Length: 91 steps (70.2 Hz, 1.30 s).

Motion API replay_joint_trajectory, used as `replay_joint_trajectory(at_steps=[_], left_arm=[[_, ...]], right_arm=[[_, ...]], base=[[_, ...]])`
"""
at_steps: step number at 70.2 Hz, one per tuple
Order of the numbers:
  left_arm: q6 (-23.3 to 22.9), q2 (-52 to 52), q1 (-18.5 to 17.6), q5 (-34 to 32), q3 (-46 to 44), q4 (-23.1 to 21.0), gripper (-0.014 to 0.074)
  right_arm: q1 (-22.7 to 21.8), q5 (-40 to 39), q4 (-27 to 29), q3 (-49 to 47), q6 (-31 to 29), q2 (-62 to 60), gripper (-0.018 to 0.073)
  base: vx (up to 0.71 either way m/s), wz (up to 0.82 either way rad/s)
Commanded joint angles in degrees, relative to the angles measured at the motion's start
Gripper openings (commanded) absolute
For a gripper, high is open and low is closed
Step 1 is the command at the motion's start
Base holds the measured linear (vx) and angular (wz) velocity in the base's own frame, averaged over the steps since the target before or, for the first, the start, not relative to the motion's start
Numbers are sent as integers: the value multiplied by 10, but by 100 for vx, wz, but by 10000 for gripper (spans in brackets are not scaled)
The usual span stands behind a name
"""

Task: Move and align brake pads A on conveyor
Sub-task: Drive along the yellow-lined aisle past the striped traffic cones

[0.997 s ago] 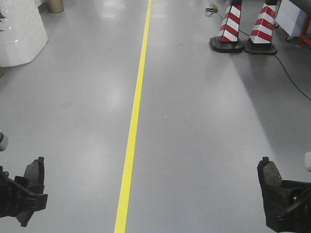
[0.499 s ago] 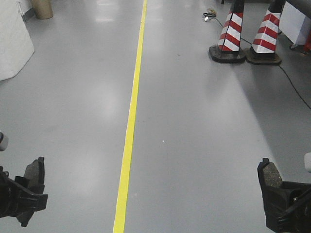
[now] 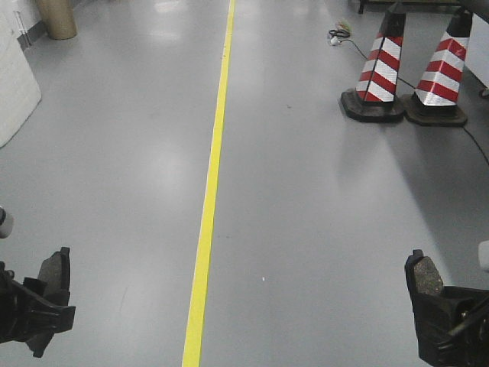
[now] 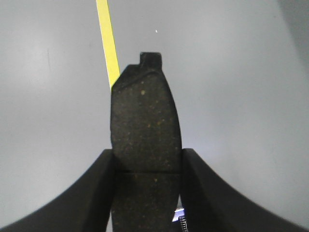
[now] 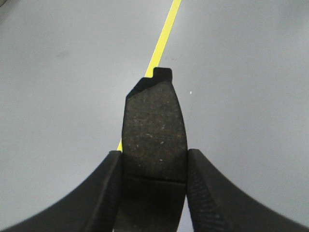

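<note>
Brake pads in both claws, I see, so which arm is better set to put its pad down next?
Neither: left gripper and right gripper each clamp a brake pad alike, over bare floor. No conveyor shows.

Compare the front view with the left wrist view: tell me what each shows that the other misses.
Only the front view shows two striped cones, a cable, the right claw with its pad, and how both arms stand over the floor. Only the left wrist view shows the left pad's speckled face, the groove across it and the tab at its tip, close up between the claw's fingers. Both show the left pad, the yellow line and grey floor.
</note>
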Motion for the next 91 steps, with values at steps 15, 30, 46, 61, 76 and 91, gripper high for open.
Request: replay_joint_trajectory(at_steps=[15, 30, 46, 61, 76, 91], left_arm=[[-2, -8, -4, -37, -15, -3, 73], [-2, -8, -4, -37, -15, -3, 73], [-2, -7, -4, -38, -15, -3, 73], [-2, -8, -4, -38, -15, -3, 73], [-2, -8, -4, -38, -15, -3, 73], [-2, -8, -4, -38, -15, -3, 73]], right_arm=[[-1, -40, -4, -17, -5, -2, -1], [-1, -37, -4, -17, -5, -2, -1], [-1, -38, -4, -17, -5, -2, -1], [-1, -37, -4, -17, -5, -2, -1], [-1, -37, -4, -17, -5, -2, -1], [-1, -36, -4, -17, -5, -2, -1]], base=[[66, 2], [66, -4], [66, -8], [65, -7], [65, -1], [64, 0]])
